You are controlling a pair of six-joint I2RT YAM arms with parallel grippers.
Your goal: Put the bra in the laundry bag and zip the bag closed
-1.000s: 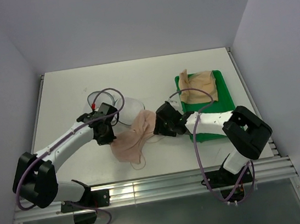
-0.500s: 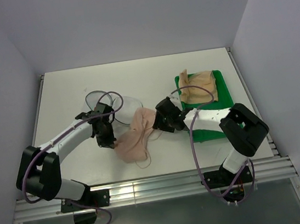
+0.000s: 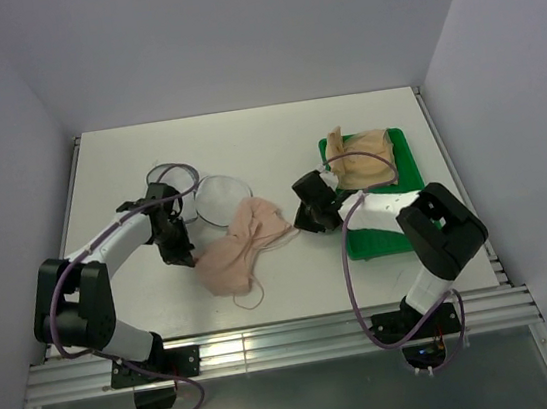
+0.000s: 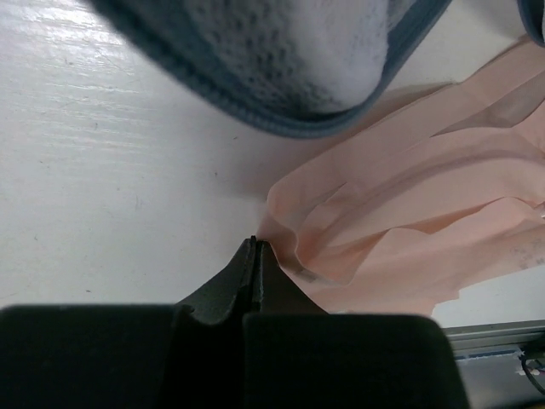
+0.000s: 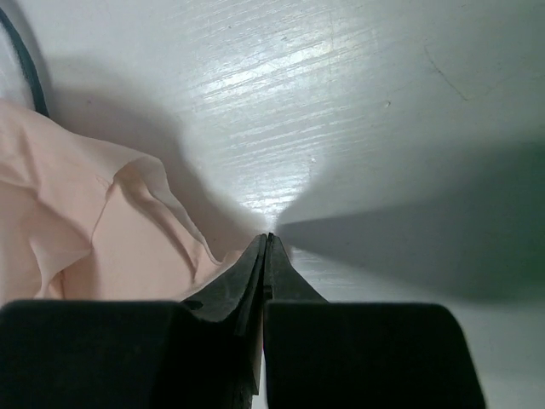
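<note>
Jaws sat pressed together on left gripper (image 4: 256, 244) and right gripper (image 5: 269, 239); tips touched pale-pink fabric bra (image 3: 244, 246) beside round white mesh laundry bag (image 3: 218, 196).

The top camera overlooks the whole bench (image 3: 245, 138) from behind; both wrist cameras look closely at the bra (image 4: 409, 213) edges.

There is nothing to read from where I stand: no words, labels, brand marks, numbers or signs are legible in any of the three views.
</note>
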